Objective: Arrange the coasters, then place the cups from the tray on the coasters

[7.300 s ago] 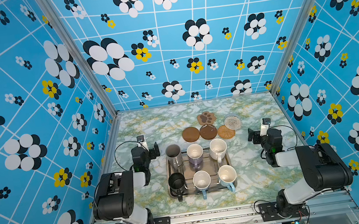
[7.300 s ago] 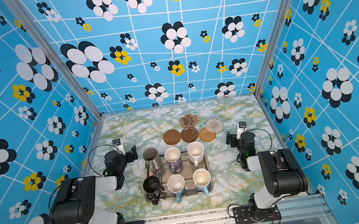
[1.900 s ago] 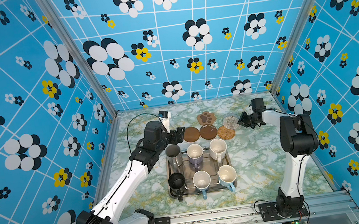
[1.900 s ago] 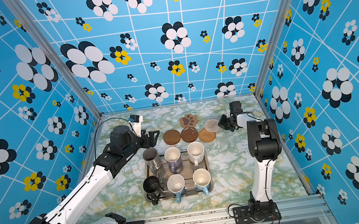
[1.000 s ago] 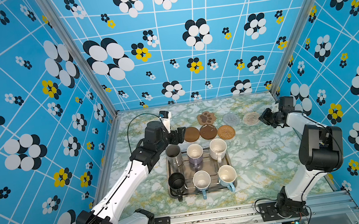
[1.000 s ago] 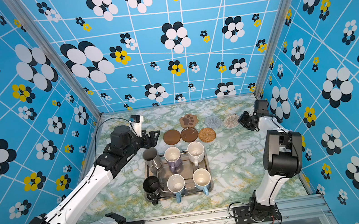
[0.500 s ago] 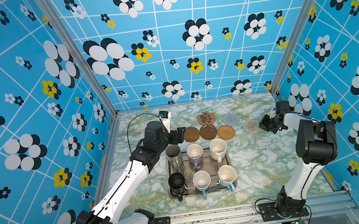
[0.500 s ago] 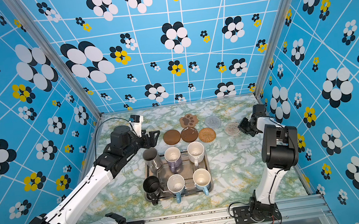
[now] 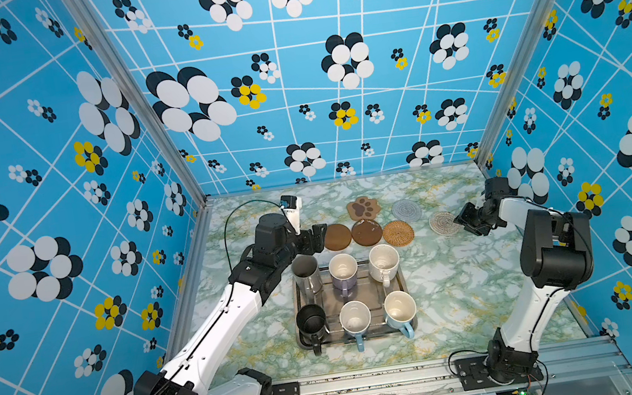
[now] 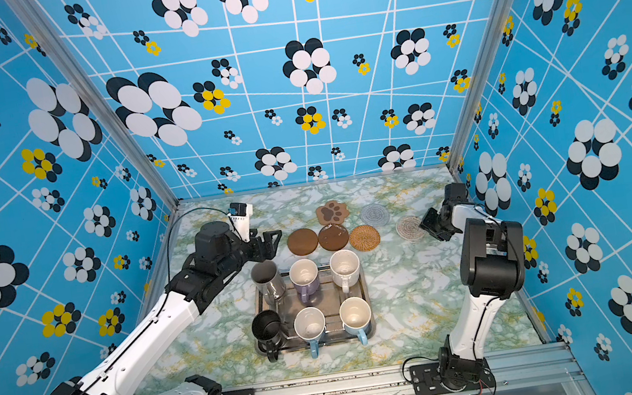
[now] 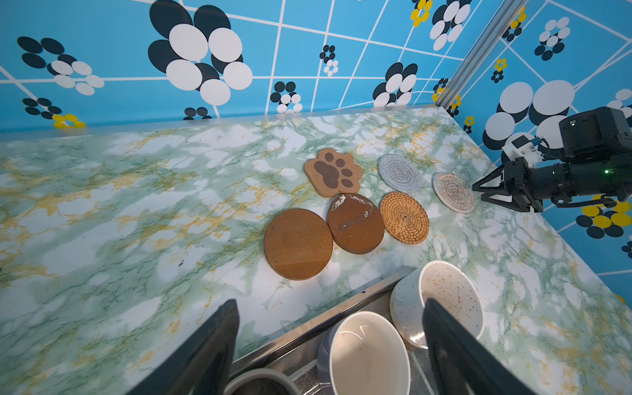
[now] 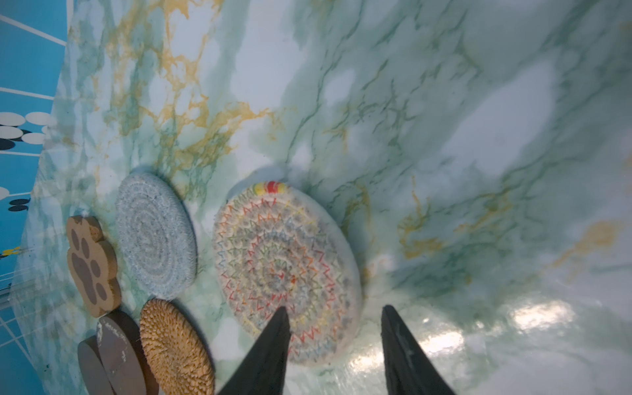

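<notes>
Off the far-left corner of the ridged silvery metal tray (image 9: pixel 365 294), the left tool (image 9: pixel 317 235) hovers with its jaws wide apart. Six cups (image 9: pixel 343 266) stand in the tray. Beyond it lie five coasters (image 9: pixel 337 237). Further right, a pale woven round coaster (image 9: pixel 444 223) lies flat on the counter (image 9: pixel 465 282), with the right tool (image 9: pixel 461 222) at its rim, jaws parted and empty.

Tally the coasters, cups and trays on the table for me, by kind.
Coasters: 6
Cups: 6
Tray: 1
Total: 13
</notes>
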Action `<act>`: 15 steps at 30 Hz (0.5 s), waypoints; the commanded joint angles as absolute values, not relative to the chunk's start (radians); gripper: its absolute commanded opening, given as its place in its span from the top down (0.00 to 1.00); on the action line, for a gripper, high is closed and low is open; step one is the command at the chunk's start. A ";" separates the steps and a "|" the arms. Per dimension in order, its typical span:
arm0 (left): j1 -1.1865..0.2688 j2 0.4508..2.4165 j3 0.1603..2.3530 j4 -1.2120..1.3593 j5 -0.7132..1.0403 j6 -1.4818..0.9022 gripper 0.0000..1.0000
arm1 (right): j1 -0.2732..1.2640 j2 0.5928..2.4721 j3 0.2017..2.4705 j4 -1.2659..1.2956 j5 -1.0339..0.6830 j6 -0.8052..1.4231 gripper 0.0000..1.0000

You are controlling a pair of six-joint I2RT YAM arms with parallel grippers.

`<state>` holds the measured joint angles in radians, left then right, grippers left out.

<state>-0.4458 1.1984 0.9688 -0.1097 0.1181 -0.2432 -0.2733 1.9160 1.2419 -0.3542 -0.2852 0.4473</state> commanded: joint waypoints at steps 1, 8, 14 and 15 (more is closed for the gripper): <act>-0.453 1.204 0.993 -0.129 0.111 -0.230 0.15 | -0.273 1.886 1.260 -0.403 -0.261 0.442 0.52; -0.454 1.260 1.121 -0.238 0.079 -0.229 0.15 | -0.240 1.732 1.205 -0.407 -0.272 0.487 0.50; -0.459 1.430 1.349 -0.417 0.092 -0.181 0.14 | -0.127 1.561 1.150 -0.410 -0.254 0.537 0.50; -0.462 1.480 1.405 -0.461 0.096 -0.170 0.14 | -0.109 1.528 1.131 -0.407 -0.250 0.548 0.49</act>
